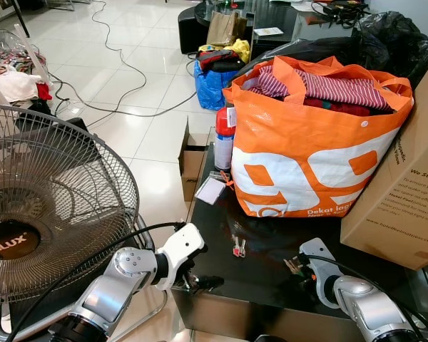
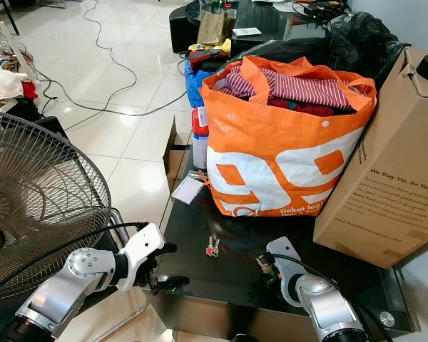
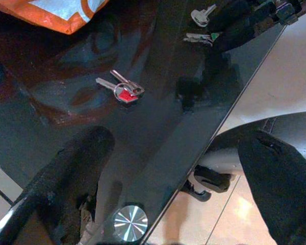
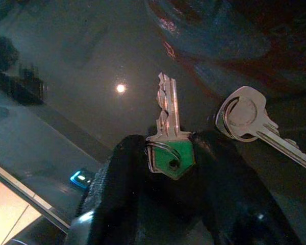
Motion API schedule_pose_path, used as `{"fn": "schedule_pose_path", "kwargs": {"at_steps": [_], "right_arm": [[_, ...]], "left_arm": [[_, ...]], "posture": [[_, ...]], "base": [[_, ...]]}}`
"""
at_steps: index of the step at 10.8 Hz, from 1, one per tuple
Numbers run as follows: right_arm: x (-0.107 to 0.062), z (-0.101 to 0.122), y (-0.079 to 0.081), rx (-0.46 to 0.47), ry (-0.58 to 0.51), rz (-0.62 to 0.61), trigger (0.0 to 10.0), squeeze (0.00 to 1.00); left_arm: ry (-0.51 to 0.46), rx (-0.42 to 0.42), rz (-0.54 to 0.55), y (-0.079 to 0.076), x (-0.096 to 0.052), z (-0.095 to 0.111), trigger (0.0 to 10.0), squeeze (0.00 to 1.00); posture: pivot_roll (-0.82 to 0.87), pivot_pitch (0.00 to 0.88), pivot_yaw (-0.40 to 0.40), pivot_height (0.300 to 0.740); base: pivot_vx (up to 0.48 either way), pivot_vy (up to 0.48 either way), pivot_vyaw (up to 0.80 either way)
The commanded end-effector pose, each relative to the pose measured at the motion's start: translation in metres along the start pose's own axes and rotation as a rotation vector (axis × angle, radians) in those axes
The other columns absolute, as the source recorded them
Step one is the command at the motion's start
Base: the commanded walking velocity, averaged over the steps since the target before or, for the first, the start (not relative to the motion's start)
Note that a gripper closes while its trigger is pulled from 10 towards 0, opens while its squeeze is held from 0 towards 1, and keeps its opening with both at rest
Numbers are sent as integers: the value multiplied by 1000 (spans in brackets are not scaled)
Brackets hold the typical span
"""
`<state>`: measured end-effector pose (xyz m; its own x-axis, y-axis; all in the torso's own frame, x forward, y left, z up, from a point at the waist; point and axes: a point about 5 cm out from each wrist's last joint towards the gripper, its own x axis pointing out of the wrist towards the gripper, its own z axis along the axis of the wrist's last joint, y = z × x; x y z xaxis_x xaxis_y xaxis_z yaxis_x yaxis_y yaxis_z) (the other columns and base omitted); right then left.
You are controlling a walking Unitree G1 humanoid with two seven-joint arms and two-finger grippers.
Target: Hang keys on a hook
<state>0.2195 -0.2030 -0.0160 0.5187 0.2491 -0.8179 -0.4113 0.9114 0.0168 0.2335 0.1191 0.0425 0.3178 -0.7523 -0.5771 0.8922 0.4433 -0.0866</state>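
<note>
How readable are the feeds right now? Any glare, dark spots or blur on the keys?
Right wrist view: dim, one small light glare on the glass table, yet the green-headed key between the right gripper fingers is sharp. Left wrist view: red-tagged keys clear, left gripper fingers blurred close up. Eye views: bright, sharp, bag reflected in the tabletop.

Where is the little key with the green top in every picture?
Left eye view: small green-headed metal key, low right, in the right end effector.
Right eye view: low, right of middle.
Left wrist view: beyond the red-tagged keys.
Right wrist view: pinched beside a plain silver key.
Shared landmark: glossy black tabletop.
</note>
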Motion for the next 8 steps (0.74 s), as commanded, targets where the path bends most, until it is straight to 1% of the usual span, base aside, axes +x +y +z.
{"fn": "schedule_pose_path", "kwargs": {"at_steps": [1, 2, 4, 5, 6, 8], "right_arm": [[0, 1, 0, 1, -1, 1, 2000, 0], [0, 1, 1, 4, -1, 2, 1373, 0], [0, 3, 3, 10, -14, 2, 980, 0], [0, 4, 4, 12, -20, 3, 275, 0], [1, 6, 6, 18, -36, 5, 0, 0], [7, 20, 18, 29, -109, 24, 0, 0]], "left_arm": [[4, 22, -3, 2, 0, 4, 10000, 0], [5, 23, -6, 2, 1, 4, 10000, 0], [4, 24, -10, 2, 1, 4, 10000, 0], [4, 24, -11, 1, 2, 4, 10000, 0], [4, 24, -11, 1, 2, 4, 10000, 0], [4, 24, -10, 2, 2, 4, 10000, 0]], "posture": [[-198, 0, 17, 740], [-200, 0, 19, 740], [-204, 0, 20, 740], [-204, 0, 19, 740], [-204, 0, 18, 740], [-201, 0, 18, 740]], "base": [[0, 0, 0], [0, 0, 0], [0, 0, 0], [0, 0, 0], [0, 0, 0], [0, 0, 0]]}}
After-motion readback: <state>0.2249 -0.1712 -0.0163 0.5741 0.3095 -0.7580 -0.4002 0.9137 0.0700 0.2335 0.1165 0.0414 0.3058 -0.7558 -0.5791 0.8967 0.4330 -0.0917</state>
